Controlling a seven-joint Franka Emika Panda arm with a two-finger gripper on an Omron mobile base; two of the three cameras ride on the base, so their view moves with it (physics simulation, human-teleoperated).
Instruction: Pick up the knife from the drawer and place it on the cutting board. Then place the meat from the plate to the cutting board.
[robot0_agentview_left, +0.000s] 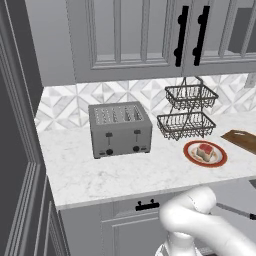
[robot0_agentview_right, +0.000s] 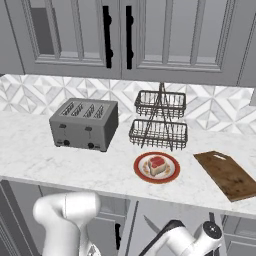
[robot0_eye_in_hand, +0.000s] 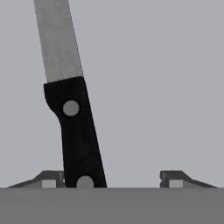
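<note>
Seen close in the hand view, the knife (robot0_eye_in_hand: 74, 122) lies on the plain grey floor of the drawer (robot0_eye_in_hand: 166, 87), its dark riveted handle low and its grey blade running up out of the picture. My gripper (robot0_eye_in_hand: 113, 179) is open and set astride the handle, which lies close to the left fingertip (robot0_eye_in_hand: 52, 177) and well clear of the right one. The knife blade (robot0_agentview_right: 151, 223) also shows below the counter edge. On the counter, the orange-rimmed plate (robot0_agentview_right: 139, 167) carries the meat (robot0_agentview_right: 157, 165), and the brown cutting board (robot0_agentview_right: 227, 175) lies to its right.
A grey toaster (robot0_agentview_left: 120, 129) and a two-tier wire basket (robot0_agentview_left: 187, 112) stand at the back of the marble counter (robot0_agentview_left: 125, 175). Upper cabinets (robot0_agentview_left: 130, 35) hang above. A tall cabinet side (robot0_agentview_left: 15, 150) walls off the left.
</note>
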